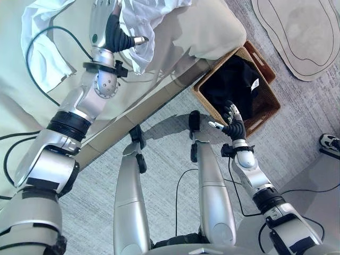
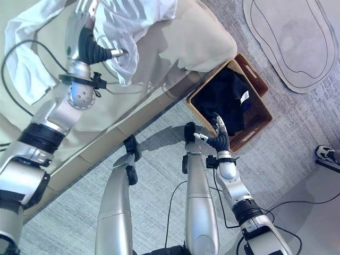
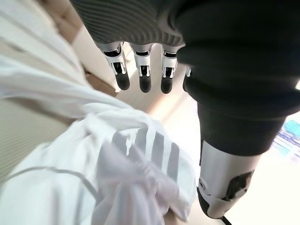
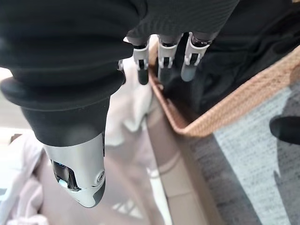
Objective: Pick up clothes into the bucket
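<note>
The left hand [image 1: 109, 29] hovers with fingers relaxed over the white shirt [image 2: 127, 26] on the bed [image 1: 202, 32], seemingly not yet gripping, so closing on it comes next, while the right hand [image 1: 232, 121] waits unclenched at the wicker basket [image 1: 268, 109] holding a black garment [image 1: 234, 82].

Garment [image 1: 236, 82] in basket [image 1: 268, 106] beside bed [image 1: 212, 32]

We count one white garment [image 1: 149, 21] on the bed [image 1: 223, 32], one black garment [image 1: 234, 85] in one woven basket [image 1: 271, 106], one floor mat [image 1: 303, 32].
</note>
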